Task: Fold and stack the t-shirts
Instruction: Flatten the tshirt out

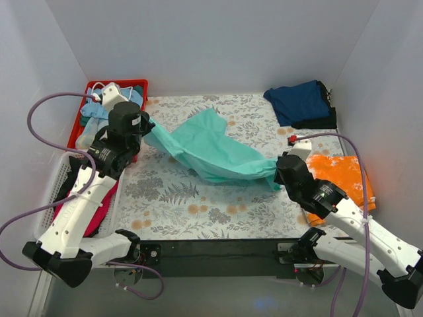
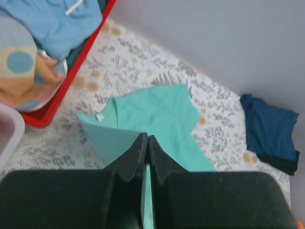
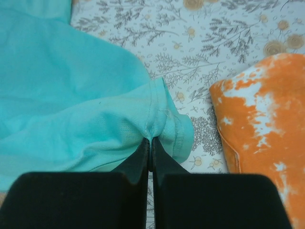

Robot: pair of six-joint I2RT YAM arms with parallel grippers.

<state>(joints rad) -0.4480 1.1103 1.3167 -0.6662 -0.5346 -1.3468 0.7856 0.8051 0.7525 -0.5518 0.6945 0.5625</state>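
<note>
Hanging between both hands, the teal-green t-shirt (image 1: 215, 152) spans the middle of the table (image 1: 198, 205) in a slack, rumpled band. The left hand (image 1: 148, 127) is pinched shut on one edge near the red crate (image 1: 141, 84), and the right hand (image 1: 278, 173) is clamped on a hemmed corner just beside the orange-and-white t-shirt (image 1: 344, 173). The job looks partly done: the orange-and-white one lies flat and seemingly folded at the right edge, and the navy t-shirt (image 1: 301, 102) sits loosely folded in the far right corner, well apart from it, already stacked on a black one. The teal-green shirt is neither spread flat nor folded. More cloth waits in the red crate, and a magenta t-shirt (image 1: 99, 214) lies in the white basket (image 1: 59, 175) at the left. A pale print of ferns and flowers covers the table, and plain light walls close it in on three sides.
</note>
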